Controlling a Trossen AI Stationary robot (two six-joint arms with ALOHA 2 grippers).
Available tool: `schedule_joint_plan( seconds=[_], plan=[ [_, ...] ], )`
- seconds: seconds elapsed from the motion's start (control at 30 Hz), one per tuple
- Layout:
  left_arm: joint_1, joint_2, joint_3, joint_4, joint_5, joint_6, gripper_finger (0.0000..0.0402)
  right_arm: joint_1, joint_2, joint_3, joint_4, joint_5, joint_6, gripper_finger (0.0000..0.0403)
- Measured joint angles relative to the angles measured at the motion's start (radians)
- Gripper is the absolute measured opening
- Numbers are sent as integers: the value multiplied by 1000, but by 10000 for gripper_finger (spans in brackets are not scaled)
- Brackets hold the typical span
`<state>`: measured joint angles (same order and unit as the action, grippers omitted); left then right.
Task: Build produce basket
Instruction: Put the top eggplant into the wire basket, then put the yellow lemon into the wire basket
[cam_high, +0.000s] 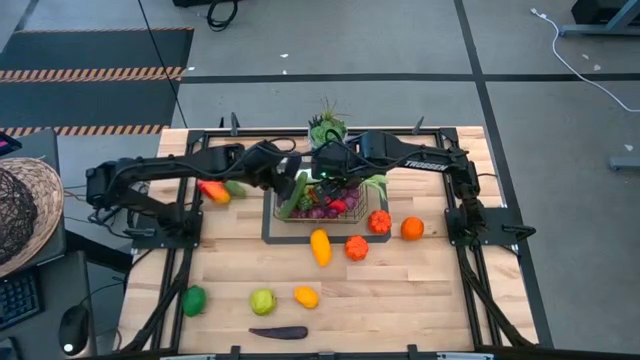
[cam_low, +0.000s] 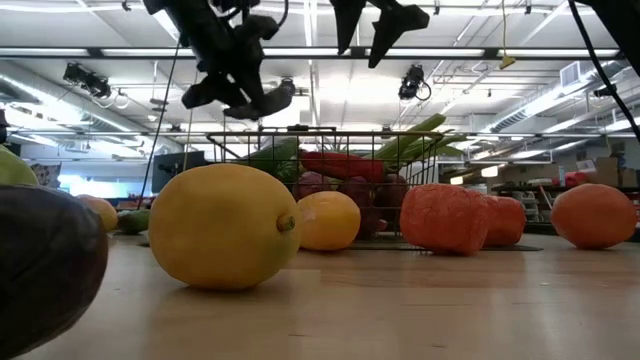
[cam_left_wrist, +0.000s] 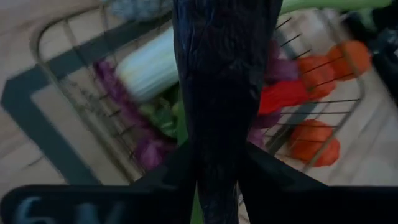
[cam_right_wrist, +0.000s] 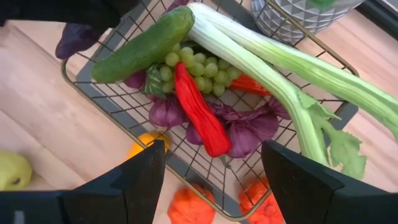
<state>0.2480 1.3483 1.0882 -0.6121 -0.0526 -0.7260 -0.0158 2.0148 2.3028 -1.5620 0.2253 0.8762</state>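
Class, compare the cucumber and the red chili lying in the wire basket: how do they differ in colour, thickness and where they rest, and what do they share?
The cucumber is dark green; the red chili is bright red. The cucumber is thick and nearly straight; the chili is slimmer, wrinkled and slightly curved. The cucumber leans with one end at the basket rim; the chili lies across the grapes nearer the middle. Both are long and lie inside the basket.

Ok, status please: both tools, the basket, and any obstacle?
Left tool shut on dark purple vegetable, above basket. Right tool open, empty, over basket. Basket partly filled; cucumber lies near the held vegetable.
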Motion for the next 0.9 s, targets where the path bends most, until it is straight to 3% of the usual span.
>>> schedule_joint_plan(
  seconds=[0.2, 0.47, 0.57, 0.73, 0.9],
  plan=[
    [9, 29, 0, -9, 13, -48, 146, 0, 0, 0, 15, 2, 19, 269],
    [9, 28, 0, -6, 62, -37, 234, 0, 0, -1, 31, 10, 7, 269],
    [5, 27, 0, -4, 141, -26, 258, 0, 0, -1, 34, 9, -21, 269],
    [-58, -7, 1, -15, 283, 31, 269, 12, 0, -1, 44, -26, -83, 269],
    [-197, -73, 1, -83, 312, 32, 253, 44, 0, -1, 57, -70, -135, 269]
  ],
)
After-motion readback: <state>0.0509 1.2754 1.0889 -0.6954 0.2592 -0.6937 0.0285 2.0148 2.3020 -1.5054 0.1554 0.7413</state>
